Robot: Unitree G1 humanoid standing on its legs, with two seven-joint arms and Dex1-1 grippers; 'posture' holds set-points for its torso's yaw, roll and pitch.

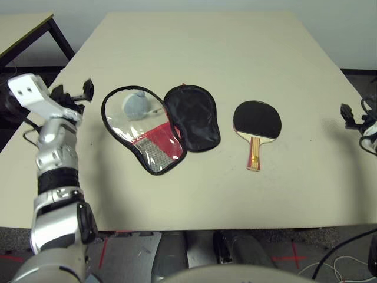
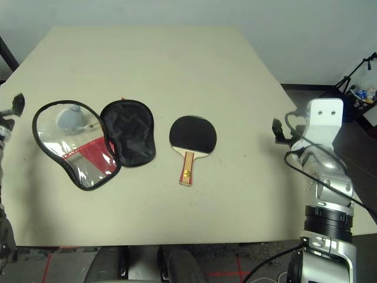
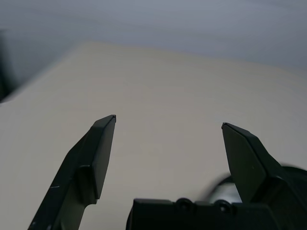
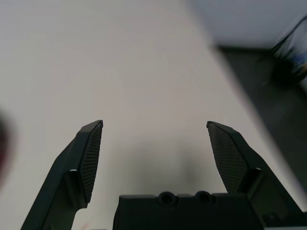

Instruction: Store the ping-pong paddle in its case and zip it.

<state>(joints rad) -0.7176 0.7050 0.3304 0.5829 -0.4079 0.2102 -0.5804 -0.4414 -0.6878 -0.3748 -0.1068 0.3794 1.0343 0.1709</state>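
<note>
Broadly, a wide beige table (image 1: 235, 47) takes up most of the head views, everything laid out flat on it.

The case (image 1: 159, 127), centre-left of frame, is unzipped and spread like a book. Clear-and-red half lies at left, black fabric half at right, the two meeting along the middle. Spread this way its inside is exposed, so the paddle could likely be laid straight in. A grey fuzzy ball (image 1: 135, 105) sits on the clear half near its upper edge; it may need shifting first, judging by where the blade would go.

The ping-pong paddle (image 1: 257, 131) lies just right of centre, apart from the case, black face up, striped handle pointing toward the bottom of frame. The handle is free for a pinch.

Left claw (image 3: 168, 127) is at the left edge of frame, beside the case. Fingers spread wide, grasping nothing.

Right claw (image 4: 154, 129) is at far right, well apart from the paddle. Released too, bare table between its pads.

Task not begun; neither item touched.
</note>
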